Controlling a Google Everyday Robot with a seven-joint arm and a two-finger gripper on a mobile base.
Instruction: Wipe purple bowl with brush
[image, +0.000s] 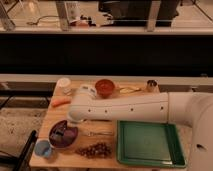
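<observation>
The purple bowl (63, 136) sits at the front left of the wooden table (107, 112). A small dark and pale grey blocky thing, apparently the brush (60, 134), is in the bowl. My white arm reaches in from the right, and my gripper (69, 125) points down at the bowl's far rim, right over the brush. The arm's end hides whether the gripper and the brush touch, so I cannot tell whether it holds it.
An orange-red bowl (105, 87) stands at the back middle. A light-blue cup (43, 148) is front left, a fork (100, 133) and grapes (95, 149) are right of the purple bowl, and a green tray (147, 144) is front right. A carrot (61, 102) and a white cup (63, 84) are back left.
</observation>
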